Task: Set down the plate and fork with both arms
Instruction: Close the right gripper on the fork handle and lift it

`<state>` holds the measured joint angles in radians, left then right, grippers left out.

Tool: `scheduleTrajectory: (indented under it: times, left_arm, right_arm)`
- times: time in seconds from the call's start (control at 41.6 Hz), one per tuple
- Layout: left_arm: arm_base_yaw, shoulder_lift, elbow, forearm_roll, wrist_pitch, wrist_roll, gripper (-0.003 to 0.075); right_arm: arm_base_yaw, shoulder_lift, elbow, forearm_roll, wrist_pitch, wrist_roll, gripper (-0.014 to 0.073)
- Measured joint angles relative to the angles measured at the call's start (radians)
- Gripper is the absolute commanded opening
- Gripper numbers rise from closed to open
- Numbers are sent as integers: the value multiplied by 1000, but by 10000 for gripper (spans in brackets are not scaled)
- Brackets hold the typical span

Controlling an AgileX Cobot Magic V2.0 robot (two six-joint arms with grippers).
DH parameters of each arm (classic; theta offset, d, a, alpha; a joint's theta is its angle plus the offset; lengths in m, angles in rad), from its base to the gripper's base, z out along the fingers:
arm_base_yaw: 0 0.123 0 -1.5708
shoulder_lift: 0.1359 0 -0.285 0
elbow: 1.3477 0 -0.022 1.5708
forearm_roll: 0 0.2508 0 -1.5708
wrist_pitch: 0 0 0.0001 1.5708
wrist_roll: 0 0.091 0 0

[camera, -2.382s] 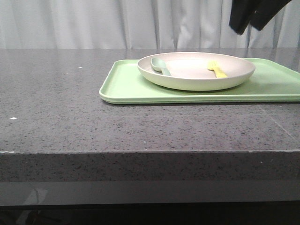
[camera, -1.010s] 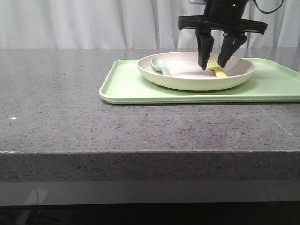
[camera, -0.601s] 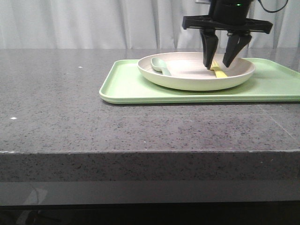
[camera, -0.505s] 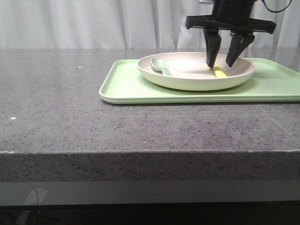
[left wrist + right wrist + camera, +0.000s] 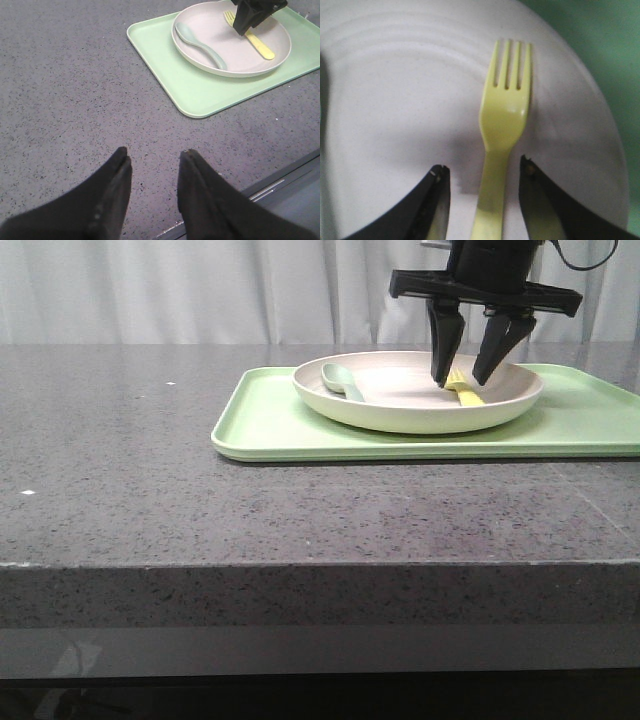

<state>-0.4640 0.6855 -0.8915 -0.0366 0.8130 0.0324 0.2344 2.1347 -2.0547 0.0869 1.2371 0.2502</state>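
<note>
**Right gripper poised over fork on plate**

The right gripper (image 5: 463, 380) hangs at the upper right of the front view, its two black fingers (image 5: 443, 345) spread apart and pointing down into the plate (image 5: 400, 410). The wrist camera shows the fork (image 5: 502, 130) lying between those parted fingertips, its handle running down the gap and its tines pointing away; neither fingertip is seen pressing on it, so the claw is released.

The pale plate sits on a light-green tray (image 5: 280, 425) toward the right half of the grey stone table (image 5: 150, 470). The yellow fork (image 5: 462, 388) rests in the plate's right part, while a grey-green spoon (image 5: 342, 381) lies in its left part, bowl leaning on the rim.

The left gripper (image 5: 152, 165), seen at the bottom centre of its own wrist view, hovers above bare tabletop well apart from the tray, its fingers parted and holding nothing.
</note>
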Motion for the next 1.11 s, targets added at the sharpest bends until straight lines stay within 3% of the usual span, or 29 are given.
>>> scheduleTrajectory:
  times: [0.433,0.746,1.107]
  left_arm:
    - [0,0,0,-2,0,0,237]
    - [0,0,0,-2,0,0,237]
    - [0,0,0,-2,0,0,237]
  right_arm:
    - [0,-8,62,-6,-18,-4,348]
    - [0,-8,62,9,-25,-4,92]
    - [4,-8,62,11,-27,-4,76]
